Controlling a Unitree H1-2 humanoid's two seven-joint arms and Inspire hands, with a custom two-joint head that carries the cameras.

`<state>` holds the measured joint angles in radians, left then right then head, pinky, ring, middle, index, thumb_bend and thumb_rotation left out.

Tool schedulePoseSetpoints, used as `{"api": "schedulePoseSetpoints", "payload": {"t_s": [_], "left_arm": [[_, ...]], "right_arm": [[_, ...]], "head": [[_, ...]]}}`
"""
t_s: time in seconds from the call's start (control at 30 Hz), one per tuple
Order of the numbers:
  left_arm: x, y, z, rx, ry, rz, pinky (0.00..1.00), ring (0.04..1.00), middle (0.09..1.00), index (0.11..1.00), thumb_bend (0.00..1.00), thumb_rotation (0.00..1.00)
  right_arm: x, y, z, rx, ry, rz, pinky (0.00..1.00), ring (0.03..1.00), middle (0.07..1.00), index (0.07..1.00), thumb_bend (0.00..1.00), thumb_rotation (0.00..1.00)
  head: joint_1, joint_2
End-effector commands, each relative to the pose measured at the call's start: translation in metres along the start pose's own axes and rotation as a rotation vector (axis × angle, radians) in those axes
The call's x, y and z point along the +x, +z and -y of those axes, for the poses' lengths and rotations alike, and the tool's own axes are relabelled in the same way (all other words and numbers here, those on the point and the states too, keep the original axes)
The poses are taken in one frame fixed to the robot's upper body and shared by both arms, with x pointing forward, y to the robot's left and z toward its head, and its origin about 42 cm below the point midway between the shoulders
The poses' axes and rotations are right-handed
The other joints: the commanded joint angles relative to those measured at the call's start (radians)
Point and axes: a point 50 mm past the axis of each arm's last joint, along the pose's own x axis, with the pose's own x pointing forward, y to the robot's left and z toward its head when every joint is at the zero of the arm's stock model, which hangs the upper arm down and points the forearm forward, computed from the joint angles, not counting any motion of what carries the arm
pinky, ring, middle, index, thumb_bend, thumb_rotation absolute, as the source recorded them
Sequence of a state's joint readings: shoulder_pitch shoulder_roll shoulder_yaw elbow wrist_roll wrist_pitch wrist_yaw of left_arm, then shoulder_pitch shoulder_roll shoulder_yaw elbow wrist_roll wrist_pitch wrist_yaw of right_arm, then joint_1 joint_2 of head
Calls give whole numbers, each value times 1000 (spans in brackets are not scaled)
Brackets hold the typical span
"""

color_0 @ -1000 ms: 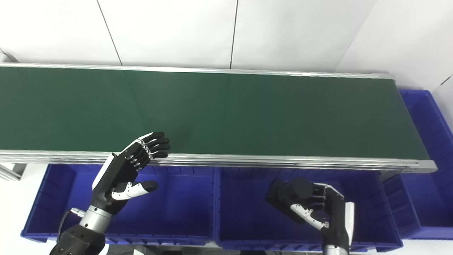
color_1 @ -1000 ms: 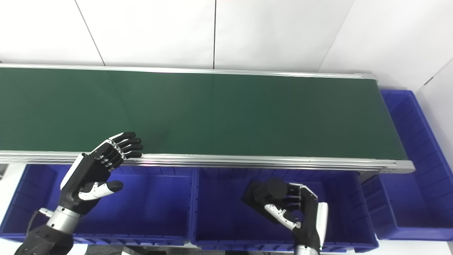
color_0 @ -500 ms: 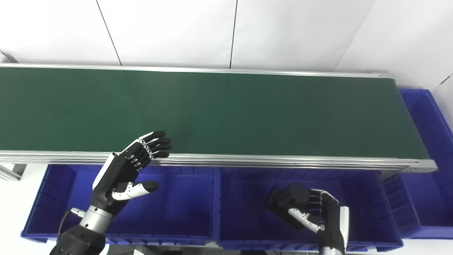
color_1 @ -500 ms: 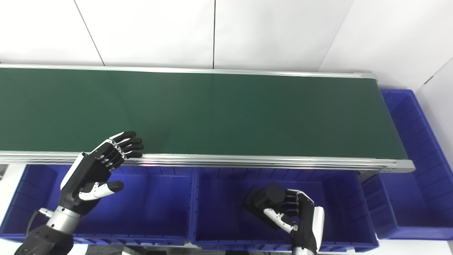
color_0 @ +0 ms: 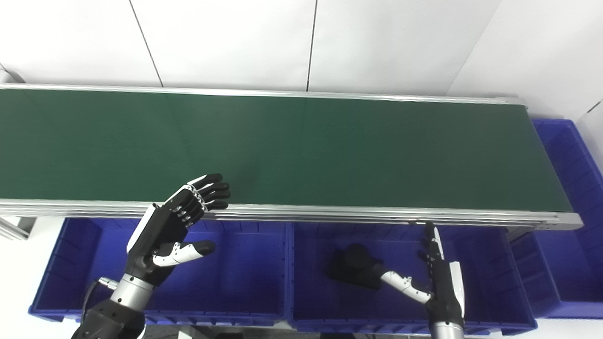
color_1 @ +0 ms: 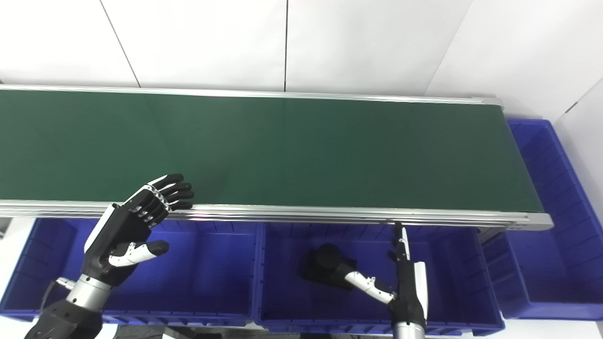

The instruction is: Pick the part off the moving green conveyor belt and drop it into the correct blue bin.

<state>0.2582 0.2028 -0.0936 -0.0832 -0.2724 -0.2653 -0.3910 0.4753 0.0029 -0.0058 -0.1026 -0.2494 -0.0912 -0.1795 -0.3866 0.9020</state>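
right hand (color_0: 435,282) fingers spread, released | black part (color_0: 351,266) in middle bin (color_0: 480,263) | left hand (color_0: 172,230) spread, empty

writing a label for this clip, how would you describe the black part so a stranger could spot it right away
Start at the long green conveyor belt and look at the blue bins along its near edge. The black part lies in the middle bin, just left of the open right hand. It is the only loose thing in these bins, a dark flat block with a round knob on top.
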Motion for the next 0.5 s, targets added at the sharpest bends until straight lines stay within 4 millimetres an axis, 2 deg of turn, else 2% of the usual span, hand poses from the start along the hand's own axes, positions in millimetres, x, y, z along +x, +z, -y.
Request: {"api": "schedulePoseSetpoints", "payload": {"t_s": [0.0,0.07,0.13,0.2,0.3,0.37,0.47], "left_arm": [[3,7,0,28,-6,40,741,782,800,820,851,393],[3,6,1,33,-9,40,741,782,802,822,841,397],[4,5,3,29,-10,39,743,781,802,822,841,392],[4,4,5,29,-10,39,744,781,801,822,842,391],[3,3,10,37,-8,43,740,779,801,825,841,399],[3,2,13,44,-8,45,736,777,803,829,831,404],[2,1,18,55,-8,44,736,779,806,837,846,429]], "right_arm": [[-4,30,0,62,-50,110,889,921,937,990,696,808],[-7,53,-3,101,-41,197,775,817,849,917,609,833],[-10,81,-6,108,-10,287,705,756,788,862,561,800],[-12,101,-9,99,21,345,682,738,769,843,556,792],[-10,142,-26,124,138,451,634,713,750,819,518,772],[-9,156,-35,133,204,486,634,722,755,813,540,773],[-4,166,-46,137,285,506,649,740,773,822,551,774]], "head": [[11,-5],[21,-11],[30,-16],[44,-21],[81,-31],[102,-39],[122,-46]]}}
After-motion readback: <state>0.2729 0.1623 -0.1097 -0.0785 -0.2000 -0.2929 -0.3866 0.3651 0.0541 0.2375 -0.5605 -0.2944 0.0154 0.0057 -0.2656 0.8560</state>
